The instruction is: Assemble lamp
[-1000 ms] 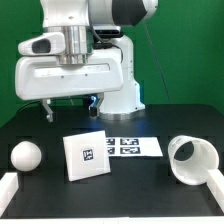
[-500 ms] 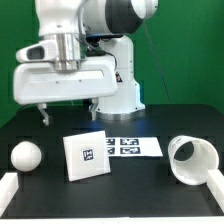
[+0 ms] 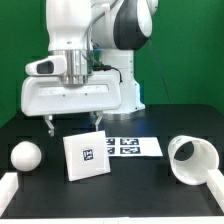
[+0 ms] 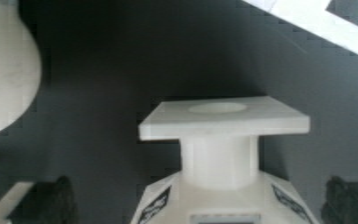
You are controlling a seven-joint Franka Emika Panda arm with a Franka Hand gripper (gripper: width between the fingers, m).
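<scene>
Exterior view: gripper (image 3: 75,122) spread wide and empty, hanging over tabletop (image 3: 150,190). base (image 3: 86,156) just below it, bulb (image 3: 25,156) off toward the exterior view's left, shade (image 3: 190,160) well apart toward the right.

Wrist view: base (image 4: 226,122) centred between parted fingertips (image 4: 43,200), untouched.

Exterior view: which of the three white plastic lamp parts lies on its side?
The wide tapered white cone shade, at the exterior view's right; its open mouth faces sideways.
</scene>
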